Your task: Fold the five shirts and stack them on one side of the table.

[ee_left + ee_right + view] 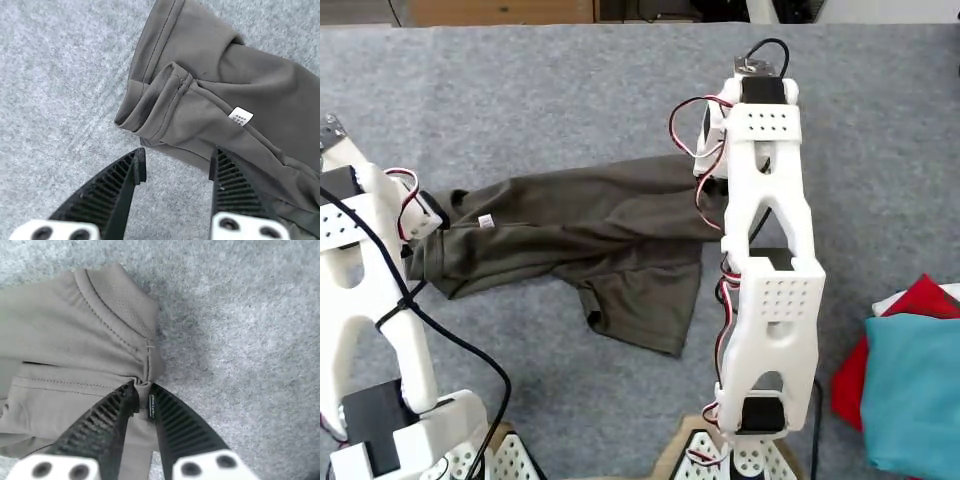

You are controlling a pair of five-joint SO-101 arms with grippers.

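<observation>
olive shirt: centre of the surface, rumpled, pulled out long from 9 to 3 o'clock, one flap hanging toward 6. Not folded.
right fingers: clenched on the olive shirt's collar end, fabric pinched between them. That end lies around 2 o'clock from centre, under the right arm.
left fingers: released, spread apart, just off the shirt's 9 o'clock end, near the white tag. Nothing held. One finger overlaps the cloth edge in the wrist view, and I can't say it touches.
pile: teal shirt on top of red shirt at the 4 o'clock edge, well apart from the olive one. White cloth peeks out on the pile's 12 o'clock side.
done: my read, that pile at most. Teal looks flat and square-edged, so probably folded. Red underneath looks bunched. I can't count the pieces in it.
left: olive shirt needs flattening, folding and moving onto the pile. The pile may need tidying too.
step in hand: I'd call it spreading the olive shirt, with one end gripped and the other not yet taken.
risk: it's a single pinch at the collar end, so pulling now would likely drag the shirt rather than stretch it.
</observation>
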